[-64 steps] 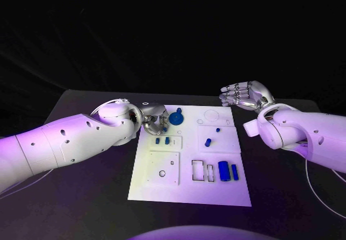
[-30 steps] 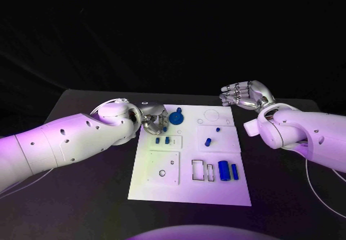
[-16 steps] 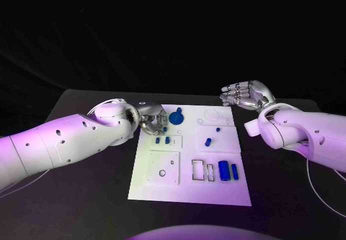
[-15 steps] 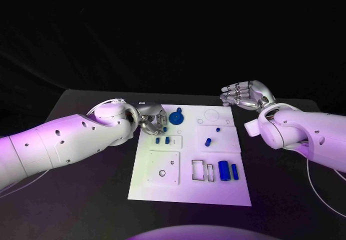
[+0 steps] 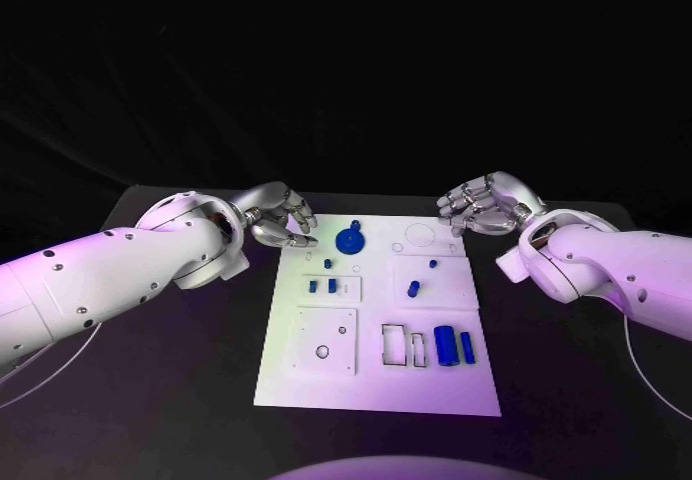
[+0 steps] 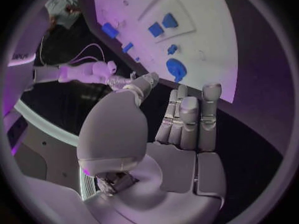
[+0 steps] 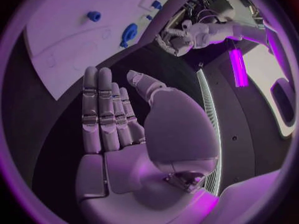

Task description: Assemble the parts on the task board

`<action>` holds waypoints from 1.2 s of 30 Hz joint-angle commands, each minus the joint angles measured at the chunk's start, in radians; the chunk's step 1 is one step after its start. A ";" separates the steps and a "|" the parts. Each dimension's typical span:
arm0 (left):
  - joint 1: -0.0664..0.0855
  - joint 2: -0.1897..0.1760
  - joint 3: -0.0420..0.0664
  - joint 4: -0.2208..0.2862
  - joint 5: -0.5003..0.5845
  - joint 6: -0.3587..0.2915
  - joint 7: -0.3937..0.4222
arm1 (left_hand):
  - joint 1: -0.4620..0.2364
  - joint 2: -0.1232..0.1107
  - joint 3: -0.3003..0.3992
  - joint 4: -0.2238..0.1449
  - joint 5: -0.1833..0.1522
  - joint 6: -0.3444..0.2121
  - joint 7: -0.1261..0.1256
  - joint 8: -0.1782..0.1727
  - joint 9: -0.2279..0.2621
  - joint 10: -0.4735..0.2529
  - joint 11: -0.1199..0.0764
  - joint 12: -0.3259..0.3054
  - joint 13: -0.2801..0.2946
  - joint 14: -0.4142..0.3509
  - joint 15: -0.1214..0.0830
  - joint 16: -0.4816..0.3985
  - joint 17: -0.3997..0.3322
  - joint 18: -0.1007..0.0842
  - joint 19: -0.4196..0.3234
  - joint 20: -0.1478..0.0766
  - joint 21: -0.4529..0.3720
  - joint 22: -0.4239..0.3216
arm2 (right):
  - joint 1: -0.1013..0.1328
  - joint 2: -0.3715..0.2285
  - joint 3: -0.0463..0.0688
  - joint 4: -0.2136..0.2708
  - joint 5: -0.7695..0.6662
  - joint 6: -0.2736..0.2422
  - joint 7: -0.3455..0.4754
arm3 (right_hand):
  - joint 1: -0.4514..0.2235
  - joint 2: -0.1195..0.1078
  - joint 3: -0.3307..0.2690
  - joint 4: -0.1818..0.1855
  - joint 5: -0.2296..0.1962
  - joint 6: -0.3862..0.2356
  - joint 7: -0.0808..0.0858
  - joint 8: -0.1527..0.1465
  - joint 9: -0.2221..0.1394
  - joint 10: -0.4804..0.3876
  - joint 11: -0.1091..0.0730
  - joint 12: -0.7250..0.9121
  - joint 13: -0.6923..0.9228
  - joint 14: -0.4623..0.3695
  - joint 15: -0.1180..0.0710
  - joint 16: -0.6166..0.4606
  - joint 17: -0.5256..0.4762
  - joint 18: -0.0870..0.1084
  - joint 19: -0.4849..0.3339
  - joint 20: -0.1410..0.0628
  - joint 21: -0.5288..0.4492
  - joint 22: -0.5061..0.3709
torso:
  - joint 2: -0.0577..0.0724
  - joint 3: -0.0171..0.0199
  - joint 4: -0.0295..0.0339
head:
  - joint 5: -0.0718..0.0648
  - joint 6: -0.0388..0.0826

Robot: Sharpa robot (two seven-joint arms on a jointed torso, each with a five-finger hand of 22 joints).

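Fingers of left hand [image 5: 274, 214] and right hand [image 5: 483, 204] spread, prob. empty; both flank task board [image 5: 378, 385] w/ blue parts [image 5: 349, 241].

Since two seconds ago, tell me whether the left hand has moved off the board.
Yes. The left hand has pulled back off the task board towards its far left corner, away from the round blue part, fingers spread and empty.
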 commanded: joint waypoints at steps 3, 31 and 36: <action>0.003 -0.029 0.002 0.016 0.575 -0.071 0.165 | 0.022 0.027 0.021 -0.001 0.006 0.012 -0.005 0.010 0.000 0.012 -0.004 0.023 0.005 -0.039 -0.003 -0.036 -0.073 0.017 -0.030 -0.001 -0.069 -0.032 | 0.000 -0.011 0.000 0.023 -0.421 0.170 -0.143 | -0.026 -0.015 0.044 -0.020 0.015 0.037 -0.028 0.008 0.015 0.076 -0.031 -0.009 0.008 0.122 -0.046 0.168 0.141 0.008 0.058 -0.045 0.164 0.123 | 0.000 -0.0011 -0.0011 | -0.015 0.009; 0.000 -0.117 -0.007 0.094 1.027 -0.023 0.325 | 0.043 0.034 0.059 -0.018 0.029 0.044 -0.020 0.049 0.015 0.057 -0.022 0.062 0.010 -0.094 -0.018 -0.097 -0.178 0.033 -0.075 -0.015 -0.189 -0.088 | -0.020 -0.003 0.001 0.116 -0.911 0.235 -0.362 | -0.055 -0.040 0.025 0.019 -0.024 0.028 -0.023 -0.009 0.070 0.001 -0.020 -0.015 0.014 0.176 -0.031 0.996 0.758 -0.104 0.228 -0.026 1.001 0.948 | 0.001 -0.0012 0.0007 | -0.036 0.010; 0.000 -0.120 -0.007 0.095 1.028 -0.023 0.323 | 0.042 0.033 0.059 -0.018 0.029 0.043 -0.020 0.049 0.015 0.057 -0.022 0.062 0.010 -0.094 -0.018 -0.097 -0.178 0.034 -0.075 -0.015 -0.191 -0.089 | -0.022 0.003 0.001 0.117 -0.913 0.231 -0.365 | -0.043 -0.027 0.060 0.025 -0.053 0.036 -0.026 -0.007 0.074 0.012 -0.022 -0.015 0.016 0.175 -0.032 1.021 0.769 -0.109 0.237 -0.026 1.028 0.977 | 0.002 -0.0010 0.0007 | -0.035 0.010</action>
